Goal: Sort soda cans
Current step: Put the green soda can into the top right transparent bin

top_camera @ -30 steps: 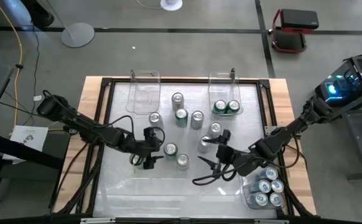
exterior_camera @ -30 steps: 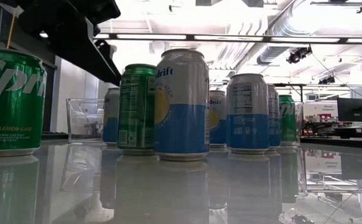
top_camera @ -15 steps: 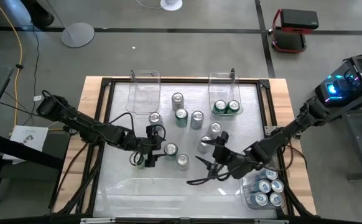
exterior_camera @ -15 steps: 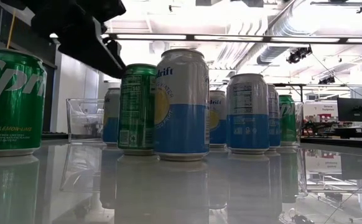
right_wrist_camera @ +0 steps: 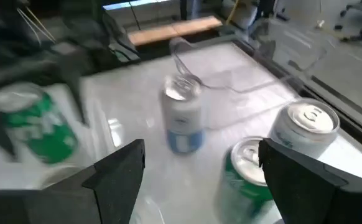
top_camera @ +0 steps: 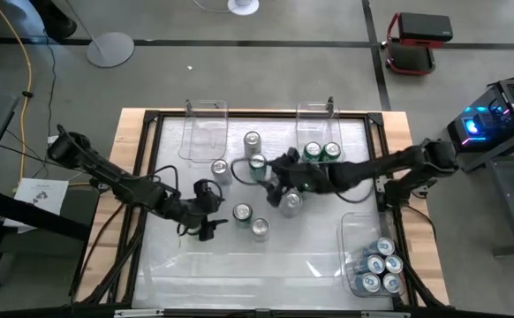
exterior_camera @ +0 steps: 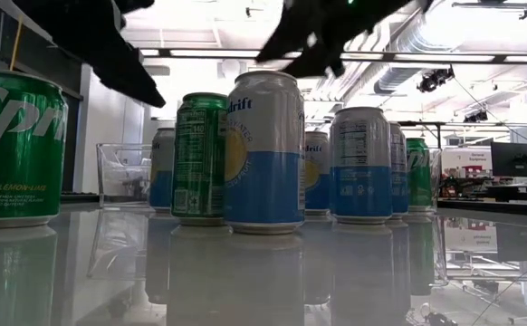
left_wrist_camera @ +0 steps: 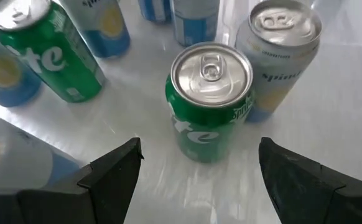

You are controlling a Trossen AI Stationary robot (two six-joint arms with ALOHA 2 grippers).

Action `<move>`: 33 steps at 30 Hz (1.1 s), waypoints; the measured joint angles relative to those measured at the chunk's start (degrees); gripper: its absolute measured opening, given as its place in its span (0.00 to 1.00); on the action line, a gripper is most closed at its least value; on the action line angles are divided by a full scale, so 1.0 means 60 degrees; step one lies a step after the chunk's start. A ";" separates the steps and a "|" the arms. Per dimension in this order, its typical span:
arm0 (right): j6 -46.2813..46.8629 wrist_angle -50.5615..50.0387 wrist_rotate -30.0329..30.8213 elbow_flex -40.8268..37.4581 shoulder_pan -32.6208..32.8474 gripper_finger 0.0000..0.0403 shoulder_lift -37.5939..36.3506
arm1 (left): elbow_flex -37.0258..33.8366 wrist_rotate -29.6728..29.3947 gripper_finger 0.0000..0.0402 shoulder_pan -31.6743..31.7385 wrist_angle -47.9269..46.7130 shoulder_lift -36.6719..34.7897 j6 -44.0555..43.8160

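Several soda cans stand upright in the middle of the table. My left gripper point(top_camera: 206, 210) is open and sits left of a green can point(top_camera: 241, 212), which stands between and just ahead of its fingers in the left wrist view point(left_wrist_camera: 211, 93). A silver and blue can point(left_wrist_camera: 280, 50) stands beside it. My right gripper point(top_camera: 271, 177) is open and hovers over the cluster, close to a green can point(top_camera: 257, 163). In the right wrist view a blue and silver can point(right_wrist_camera: 182, 118) stands ahead, and a green can point(right_wrist_camera: 246, 168) and a silver can point(right_wrist_camera: 305, 130) are near one finger.
A clear bin point(top_camera: 314, 115) at the far edge holds two green cans. An empty clear bin point(top_camera: 206, 124) stands left of it. A third bin point(top_camera: 350, 256) at the near right corner holds several blue and silver cans. Bare tabletop lies along the near edge.
My right arm has swung from the near right side of the table toward the far left and now reaches over the can cluster. It stays open. My left gripper has drawn back slightly toward the left edge. No can has moved.
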 joint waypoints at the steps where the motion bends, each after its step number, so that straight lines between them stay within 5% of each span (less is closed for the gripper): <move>1: -0.0117 0.0012 -0.0173 0.0000 -0.0211 0.75 0.0100 | 0.0000 -0.0167 0.75 -0.0074 0.0014 -0.0001 -0.0019; 11: -0.0706 0.0059 -0.1056 0.0317 -0.1422 0.75 0.0912 | 0.0000 -0.0611 0.75 -0.0180 -0.0014 0.0002 -0.0095; 22: -0.1175 0.0054 -0.5242 0.0350 -0.2939 0.75 0.1235 | 0.0000 -0.0699 0.75 -0.0173 -0.0020 0.0002 -0.0104; 33: -0.1714 0.0681 -0.5244 0.0350 -0.2980 0.75 0.1211 | 0.0000 -0.0844 0.75 -0.0173 -0.0087 0.0006 -0.0101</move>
